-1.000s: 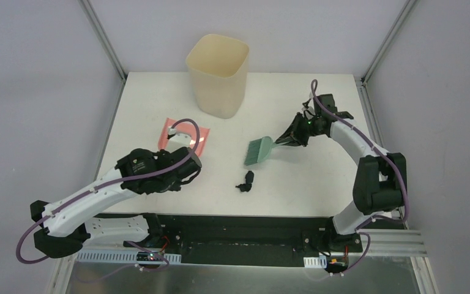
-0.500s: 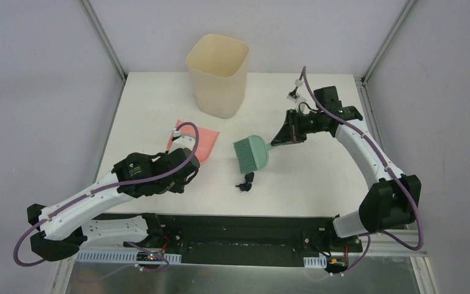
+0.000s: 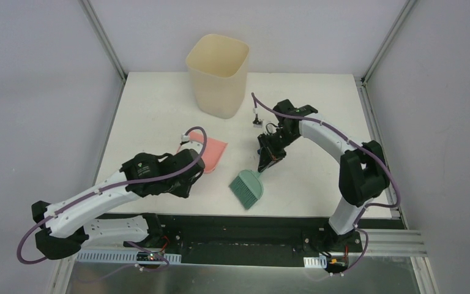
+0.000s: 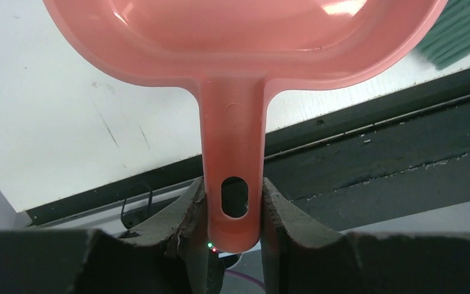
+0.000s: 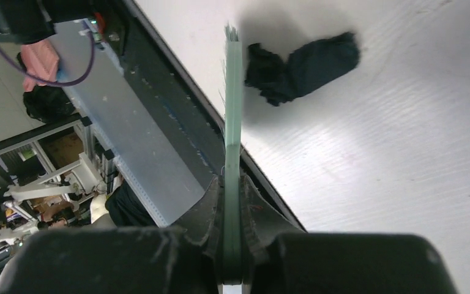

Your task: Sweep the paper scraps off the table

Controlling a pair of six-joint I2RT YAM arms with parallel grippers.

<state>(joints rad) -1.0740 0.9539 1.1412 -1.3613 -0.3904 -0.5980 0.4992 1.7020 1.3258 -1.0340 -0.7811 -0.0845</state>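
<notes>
Dark paper scraps lie on the white table just right of the brush's bristle tip in the right wrist view; in the top view the brush head covers them. My right gripper is shut on the handle of the green brush, whose head rests near the table's front edge. My left gripper is shut on the handle of the pink dustpan, held left of the brush with its mouth facing it.
A tall beige bin stands at the back middle of the table. The black front rail runs just below the brush. Metal posts rise at the rear corners.
The right arm swung the brush from mid-table down and left onto the spot where the scraps lay. The left arm carried the dustpan rightward, closer to the brush.
</notes>
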